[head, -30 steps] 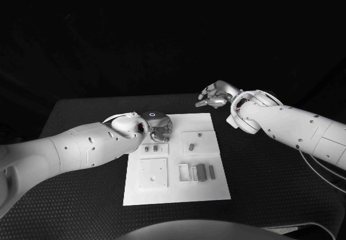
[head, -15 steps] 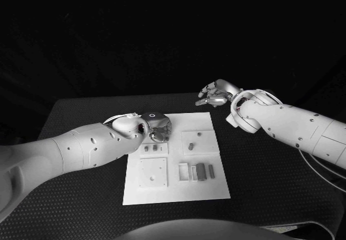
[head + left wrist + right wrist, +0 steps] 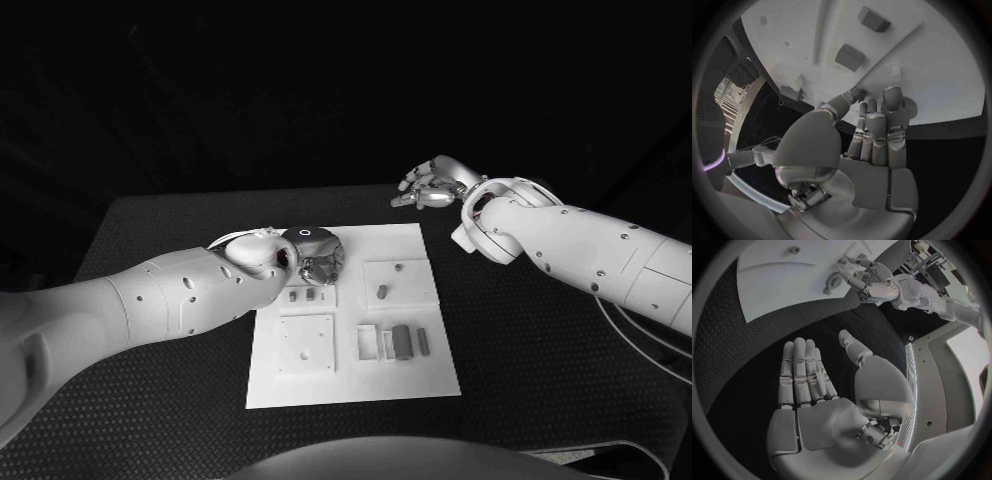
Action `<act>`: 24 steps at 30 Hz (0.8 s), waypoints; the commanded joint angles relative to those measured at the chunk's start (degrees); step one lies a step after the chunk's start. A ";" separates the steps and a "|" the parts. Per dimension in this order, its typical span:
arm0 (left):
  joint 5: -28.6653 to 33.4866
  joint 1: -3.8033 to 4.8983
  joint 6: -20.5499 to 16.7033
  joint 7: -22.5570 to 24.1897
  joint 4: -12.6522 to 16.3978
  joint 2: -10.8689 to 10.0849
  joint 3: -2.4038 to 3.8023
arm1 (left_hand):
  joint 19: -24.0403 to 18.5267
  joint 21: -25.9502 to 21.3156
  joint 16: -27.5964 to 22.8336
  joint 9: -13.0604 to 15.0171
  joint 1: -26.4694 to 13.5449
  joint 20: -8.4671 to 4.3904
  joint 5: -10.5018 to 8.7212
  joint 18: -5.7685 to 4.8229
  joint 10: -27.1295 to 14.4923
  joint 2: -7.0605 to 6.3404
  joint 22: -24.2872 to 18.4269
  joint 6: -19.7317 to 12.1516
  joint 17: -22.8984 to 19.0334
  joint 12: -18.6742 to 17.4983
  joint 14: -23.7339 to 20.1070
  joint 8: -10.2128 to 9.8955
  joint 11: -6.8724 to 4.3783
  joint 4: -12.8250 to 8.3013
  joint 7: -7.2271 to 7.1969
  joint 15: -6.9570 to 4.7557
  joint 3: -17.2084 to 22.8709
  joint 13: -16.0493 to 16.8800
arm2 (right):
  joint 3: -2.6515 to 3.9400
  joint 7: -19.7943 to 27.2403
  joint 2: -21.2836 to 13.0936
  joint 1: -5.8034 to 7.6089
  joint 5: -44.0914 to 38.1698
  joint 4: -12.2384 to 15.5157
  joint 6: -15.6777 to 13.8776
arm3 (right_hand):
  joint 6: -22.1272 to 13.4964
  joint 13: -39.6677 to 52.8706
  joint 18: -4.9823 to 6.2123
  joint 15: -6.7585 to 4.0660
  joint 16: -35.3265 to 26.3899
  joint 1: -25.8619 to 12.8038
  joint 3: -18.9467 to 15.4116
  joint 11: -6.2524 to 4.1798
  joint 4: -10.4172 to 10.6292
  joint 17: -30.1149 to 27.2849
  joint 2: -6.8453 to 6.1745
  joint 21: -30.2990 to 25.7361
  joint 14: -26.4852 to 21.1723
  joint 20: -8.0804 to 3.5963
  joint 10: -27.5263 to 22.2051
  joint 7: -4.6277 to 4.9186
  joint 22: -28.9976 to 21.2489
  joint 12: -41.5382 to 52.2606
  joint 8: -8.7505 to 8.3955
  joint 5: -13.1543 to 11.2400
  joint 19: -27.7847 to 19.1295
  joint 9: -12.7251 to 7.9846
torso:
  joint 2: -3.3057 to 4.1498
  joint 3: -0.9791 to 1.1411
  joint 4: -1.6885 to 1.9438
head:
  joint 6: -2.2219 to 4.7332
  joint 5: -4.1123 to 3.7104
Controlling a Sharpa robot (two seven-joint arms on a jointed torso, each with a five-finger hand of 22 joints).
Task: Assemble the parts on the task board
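The task board (image 3: 353, 320) lies flat in the middle of the black table (image 3: 548, 340), a long white plate whose long side runs away from me. My left hand (image 3: 315, 255) hangs over its far left corner, fingers partly bent toward the thumb, tips (image 3: 892, 97) close above the white surface and holding nothing; it has hardly moved since 1 second ago. My right hand (image 3: 428, 185) floats above the table beyond the board's far right corner, flat and empty with fingers (image 3: 798, 370) together, and it has hardly moved since then. The board is split into square panels. Small grey parts (image 3: 400, 344) lie in a row near its right side, their long sides along the board's length; 1 small peg (image 3: 382, 292) sits in the panel beyond them.
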 commanded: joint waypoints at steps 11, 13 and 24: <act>-0.25 -0.25 -0.04 0.81 -0.51 0.57 0.02 | -0.32 0.68 0.32 -0.14 -0.04 0.03 0.11 4.60 1.11 1.41 1.46 0.94 -0.13 -0.20 0.15 0.45 -0.06 0.01 0.00 -0.16 0.81 -0.09 | 0.02 3.01 0.33 -0.02 4.98 -0.63 1.26 | -2.06 -9.99 -3.61 5.31 -17.02 0.94 -0.64 2.64 -0.02 -6.61 1.67 -7.94 -3.00 2.35 0.46 0.99 -2.37 -12.05 -0.65 0.10 -10.69 -0.50 | 0.02 -0.02 0.01 | 0.00 -0.13; -0.25 -0.31 -0.07 0.81 -0.60 0.63 0.02 | -0.35 0.72 0.33 -0.14 -0.07 0.02 0.10 4.59 1.20 1.52 1.46 1.00 -0.15 -0.20 0.14 0.47 -0.08 0.03 -0.01 -0.18 0.86 -0.09 | 0.02 3.12 0.39 -0.02 5.31 -0.69 1.28 | -2.31 -11.22 -3.99 5.81 -18.58 1.12 -0.79 3.07 -0.01 -7.19 1.88 -8.76 -3.78 2.56 0.31 1.01 -2.48 -13.60 -0.71 0.11 -11.82 -0.67 | 0.02 -0.03 -0.01 | 0.00 -0.15; -0.23 -0.81 0.20 0.74 -1.24 1.25 0.02 | -0.52 0.99 0.39 -0.18 -0.15 -0.06 0.07 4.54 1.78 1.88 1.46 1.45 -0.21 -0.19 0.12 0.63 -0.19 -0.03 -0.07 -0.29 1.10 -0.09 | 0.02 3.24 0.44 -0.02 5.81 -0.60 1.24 | -2.76 -14.53 -4.35 6.53 -21.51 1.33 -1.38 3.46 0.09 -8.20 2.01 -10.12 -3.62 2.83 2.00 1.29 -2.20 -17.21 -0.69 0.11 -12.99 -1.42 | 0.08 0.00 -0.06 | -0.10 -0.32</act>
